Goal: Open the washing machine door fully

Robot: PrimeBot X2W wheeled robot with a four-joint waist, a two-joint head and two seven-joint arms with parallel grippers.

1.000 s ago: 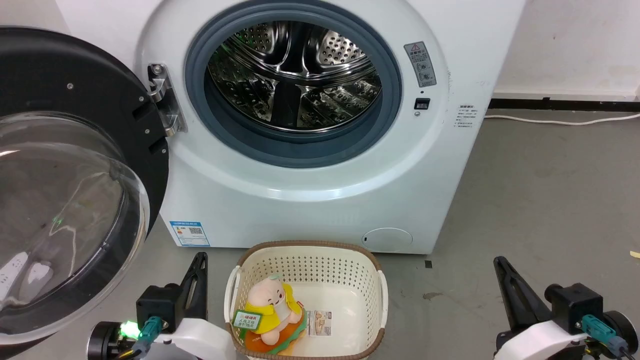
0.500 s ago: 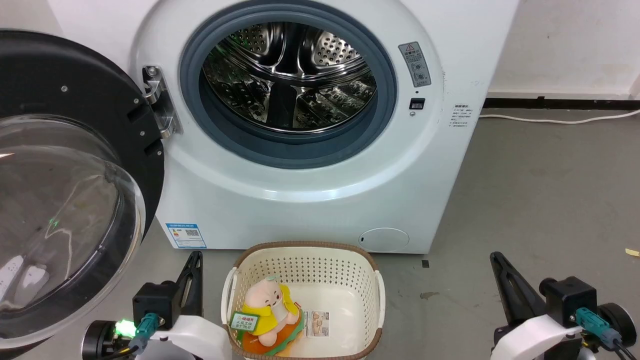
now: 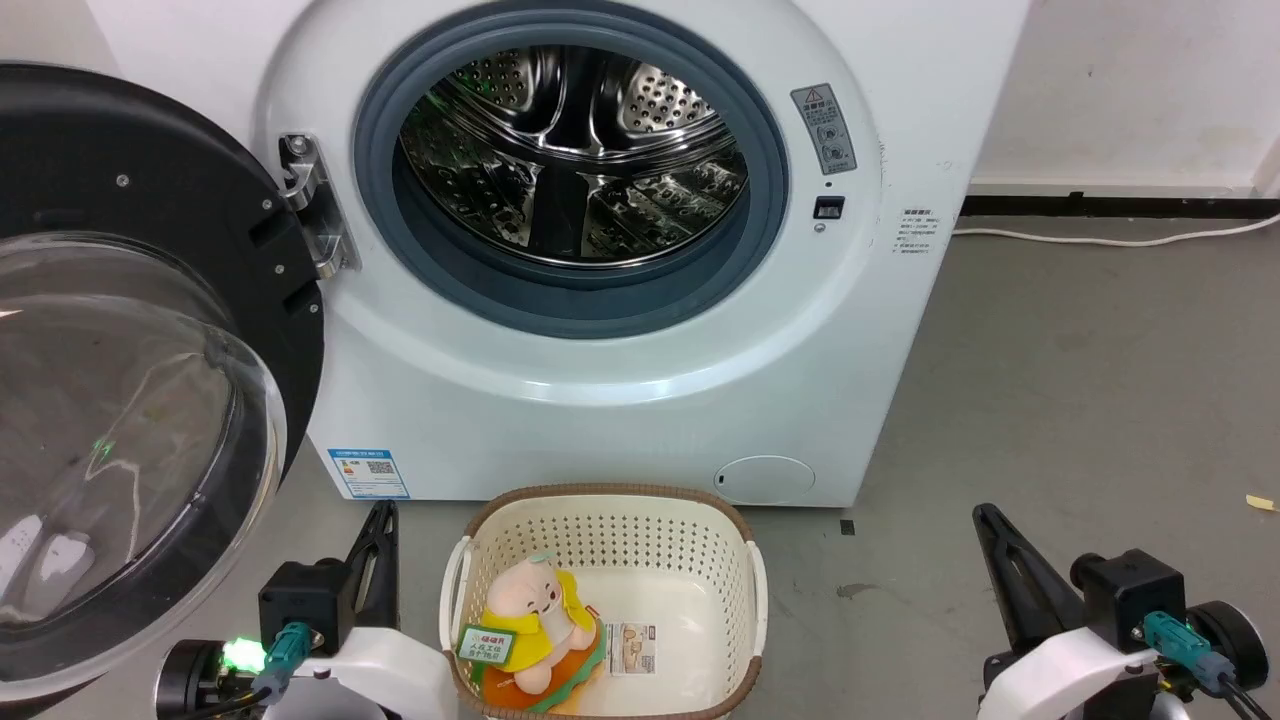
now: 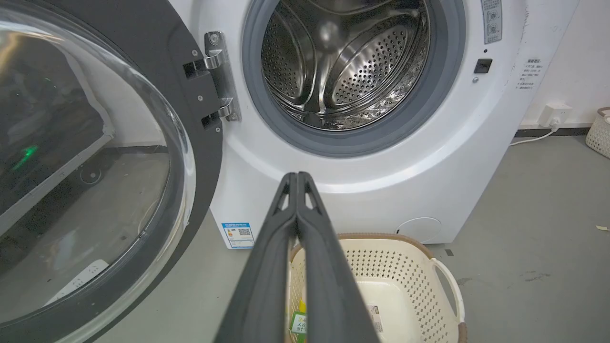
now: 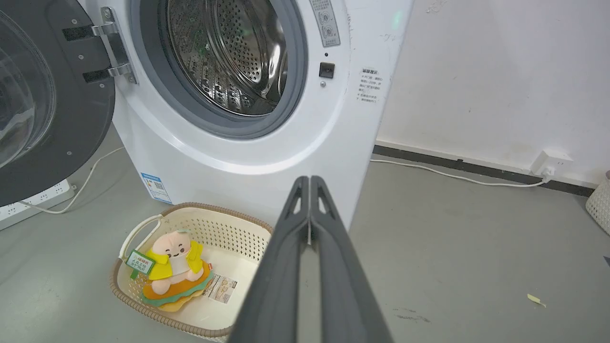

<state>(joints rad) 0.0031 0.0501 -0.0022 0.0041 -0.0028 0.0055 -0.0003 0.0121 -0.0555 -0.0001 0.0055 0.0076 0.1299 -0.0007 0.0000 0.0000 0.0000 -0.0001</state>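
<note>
Washing machine (image 3: pixel 600 400) and its door (image 3: pixel 150 150), seen from the robot's head and both wrists. The white machine stands on the grey floor (image 3: pixel 1050 400) with its steel drum (image 3: pixel 570 150) and grey rubber ring (image 3: pixel 590 300) fully exposed. The black door with its bulging clear window hangs from the metal hinge (image 3: pixel 312 205) on the machine's left edge. It is swung well out from the front, its inner face turned toward the camera.

A cream basket (image 3: pixel 600 500) sits on the floor just in front of the machine's base, below the round cap (image 3: pixel 762 480) and to the right of the blue label (image 3: pixel 368 473). A plush toy (image 3: pixel 535 625) in yellow lies in the basket's left half, beside a small printed card.

The left fingers (image 3: pixel 382 545) rise in front of the machine's lower left corner, between door and basket. They are pressed together along their length, hold nothing, and are clear of the door. The right fingers (image 3: pixel 1012 575) stand over bare floor off the machine's right side, likewise pressed together with nothing between them.

Compared with one second ago, the whole head view has slid slightly leftward: machine, basket and both pairs of fingers are displaced together, so the camera has moved. The door holds the same angle to the machine, the toy keeps its place in the basket, and both pairs of fingers are as tightly closed as before.
</note>
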